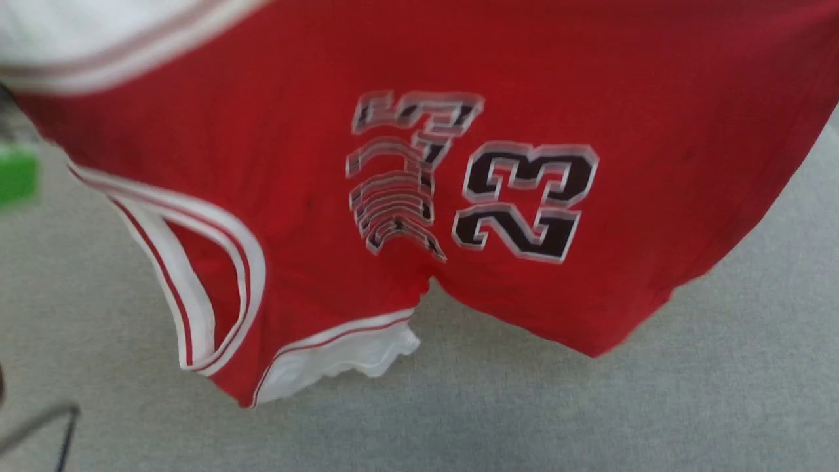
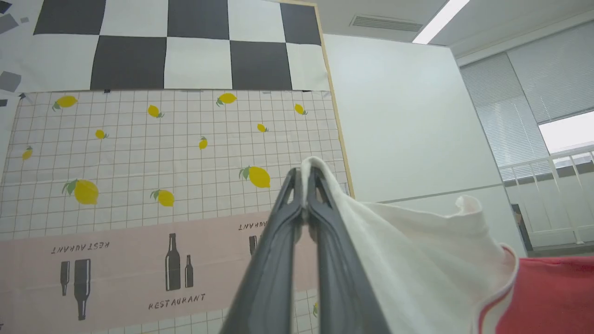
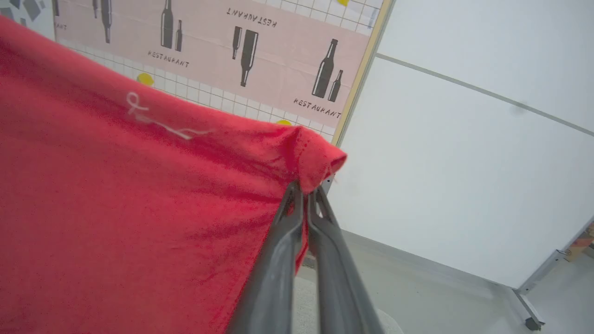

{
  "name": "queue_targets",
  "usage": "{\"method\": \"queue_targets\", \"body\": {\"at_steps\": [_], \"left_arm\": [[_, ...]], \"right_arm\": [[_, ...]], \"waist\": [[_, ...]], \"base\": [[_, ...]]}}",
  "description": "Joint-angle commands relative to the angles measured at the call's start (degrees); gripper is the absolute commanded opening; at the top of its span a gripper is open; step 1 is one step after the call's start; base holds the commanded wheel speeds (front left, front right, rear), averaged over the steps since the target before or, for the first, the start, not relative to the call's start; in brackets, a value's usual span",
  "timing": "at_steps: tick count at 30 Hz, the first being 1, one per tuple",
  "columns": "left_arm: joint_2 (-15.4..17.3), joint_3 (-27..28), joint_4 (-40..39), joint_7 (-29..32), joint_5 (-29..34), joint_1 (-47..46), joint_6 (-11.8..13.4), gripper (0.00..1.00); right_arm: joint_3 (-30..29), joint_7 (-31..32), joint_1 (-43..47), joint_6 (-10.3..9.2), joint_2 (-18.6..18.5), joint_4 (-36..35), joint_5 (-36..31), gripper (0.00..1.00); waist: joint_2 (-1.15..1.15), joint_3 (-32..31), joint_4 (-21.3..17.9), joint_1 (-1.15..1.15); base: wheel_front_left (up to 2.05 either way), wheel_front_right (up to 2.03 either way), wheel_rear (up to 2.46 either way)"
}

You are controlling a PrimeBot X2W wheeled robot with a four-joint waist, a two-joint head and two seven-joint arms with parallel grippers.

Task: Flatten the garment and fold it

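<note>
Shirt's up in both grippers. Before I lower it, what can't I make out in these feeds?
- Head view: lettering beside the 23 on the garment is motion-blurred; top edge crops the garment.
- Head view: green thing at left edge, blurred and cropped.
- Wrist views: garment folds over the left gripper and right gripper hide grip depth.

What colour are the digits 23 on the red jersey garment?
The digits on the red jersey garment are black with white outlines; head view best.
</note>
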Motion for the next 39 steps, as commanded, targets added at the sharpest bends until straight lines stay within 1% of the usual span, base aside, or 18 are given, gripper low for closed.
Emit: {"method": "queue_targets", "body": {"at_steps": [1, 5, 8, 11, 15, 18, 19, 21, 24, 27, 30, 34, 36, 39], "left_arm": [[0.34, -0.60, 1.77, 0.89, 0.70, -4.61, 0.09, 0.00], [0.72, -3.78, 9.86, 3.54, 2.28, -16.39, -1.67, 0.00], [-0.03, -6.30, 16.76, 4.41, 3.63, -24.76, -3.31, 0.00], [-1.81, -8.87, 24.48, 4.27, 5.02, -33.29, -5.11, 0.00], [-5.05, -12.12, 34.34, 1.20, 7.88, -42.82, -7.27, 0.00], [-7.35, -12.99, 40.95, -2.68, 9.98, -49.55, -7.74, 0.00], [-8.17, -13.15, 43.78, -4.80, 10.93, -52.44, -7.87, 0.00], [-9.10, -13.71, 47.77, -8.01, 12.52, -56.45, -8.33, 0.00], [-10.64, -14.71, 52.85, -12.26, 14.03, -60.11, -9.03, 0.00], [-11.83, -16.42, 57.37, -15.98, 15.40, -61.03, -10.11, 0.00], [-13.27, -17.14, 60.68, -18.15, 14.97, -58.96, -10.98, 0.00], [-15.20, -17.86, 63.10, -19.76, 13.90, -51.55, -11.72, 0.00], [-15.88, -17.92, 63.36, -20.11, 13.35, -46.42, -11.82, 0.00], [-16.63, -18.28, 62.16, -20.30, 13.08, -36.63, -12.19, 0.00]], "right_arm": [[-0.27, -0.82, -3.02, -0.10, 0.28, 1.34, -0.64, 0.00], [0.71, -3.63, -11.20, -0.10, 0.35, 7.14, -1.70, 0.00], [2.57, -6.12, -17.31, -0.10, 0.17, 12.27, -3.51, 0.00], [4.17, -9.01, -24.22, -0.10, 0.30, 18.46, -5.25, 0.00], [3.88, -13.08, -33.15, -0.10, 2.41, 27.41, -7.37, 0.00], [4.34, -16.53, -38.90, -0.10, 3.65, 32.94, -9.56, 0.00], [4.56, -18.16, -41.18, -0.10, 4.09, 35.30, -10.71, 0.00], [4.82, -20.57, -44.28, -0.10, 4.66, 38.68, -12.39, 0.00], [6.73, -23.71, -47.28, -0.10, 5.12, 42.83, -14.30, 0.00], [7.49, -27.57, -48.83, -0.10, 6.28, 47.03, -14.89, 0.00], [8.63, -30.67, -48.00, -0.10, 7.26, 50.80, -15.09, 0.00], [11.14, -34.20, -43.89, -0.10, 8.68, 55.17, -14.48, 0.00], [13.82, -35.64, -41.00, -0.10, 9.22, 56.42, -14.29, 0.00], [19.38, -36.73, -35.35, -0.10, 9.87, 57.42, -12.66, 0.00]], "waist": [[0.00, 7.16, -0.92, 0.00], [0.00, 12.48, -1.35, 0.00], [0.00, 16.05, -1.59, 0.00], [0.00, 20.04, -1.49, 0.00], [0.00, 24.07, -0.86, 0.00], [0.00, 26.29, -0.41, 0.00], [0.00, 27.10, -0.20, 0.00], [0.00, 28.23, 0.26, 0.00], [0.00, 29.35, 1.09, 0.00], [0.00, 30.24, 2.23, 0.00], [0.00, 30.22, 3.26, 0.00], [0.00, 28.88, 4.70, 0.00], [0.00, 27.69, 5.20, 0.00], [0.00, 24.95, 6.10, 0.00]], "base": [[0.00, 0.00, 0.00], [0.00, 0.00, 0.00], [0.00, 0.00, 0.00], [0.00, 0.00, 0.00], [0.00, 0.00, 0.00], [0.00, 0.00, 0.00], [0.00, 0.00, 0.00], [0.00, 0.00, 0.00], [0.00, 0.00, 0.00], [0.00, 0.00, 0.00], [0.00, 0.00, 0.00], [0.00, 0.00, 0.00], [0.00, 0.00, 0.00], [0.00, 0.00, 0.00]]}}
